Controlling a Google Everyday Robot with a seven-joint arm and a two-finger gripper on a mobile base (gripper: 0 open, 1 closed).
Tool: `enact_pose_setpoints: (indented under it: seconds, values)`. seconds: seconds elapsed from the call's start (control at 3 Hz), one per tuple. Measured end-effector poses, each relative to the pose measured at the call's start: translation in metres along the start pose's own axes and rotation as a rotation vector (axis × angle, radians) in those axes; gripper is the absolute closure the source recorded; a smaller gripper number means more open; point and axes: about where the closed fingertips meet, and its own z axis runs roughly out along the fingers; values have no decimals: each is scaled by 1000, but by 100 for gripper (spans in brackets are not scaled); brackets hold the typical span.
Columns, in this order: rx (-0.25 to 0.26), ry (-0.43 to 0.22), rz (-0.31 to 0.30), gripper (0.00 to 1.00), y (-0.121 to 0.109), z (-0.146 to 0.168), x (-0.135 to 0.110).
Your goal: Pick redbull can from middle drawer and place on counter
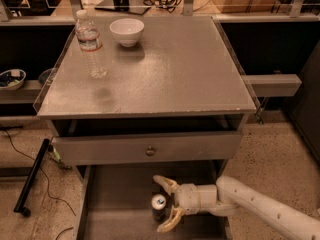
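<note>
- One grey worktop (170,79) fills the middle of the scene.
- One middle drawer (112,204) stands pulled out at the near edge, under one knobbed drawer (100,149).
- One gripper (165,204) reaches in from the right, jaws spread wide on either side of the redbull can (159,206).
- One water bottle (91,46) and one white bowl (127,31) stand far left on the worktop.
- The single redbull can stands upright on the drawer floor.

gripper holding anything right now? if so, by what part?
Nothing is held. The gripper is open in the middle drawer, its fingers spread on either side of the upright redbull can, not closed on it.
</note>
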Motion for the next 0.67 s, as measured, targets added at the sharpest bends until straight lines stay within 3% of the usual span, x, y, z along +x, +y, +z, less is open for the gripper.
enact_pose_setpoints:
  seconds: [0.33, 0.67]
  values:
    - [-48, -10, 10, 0, 0, 23, 11]
    - [-48, -10, 10, 4, 0, 23, 11]
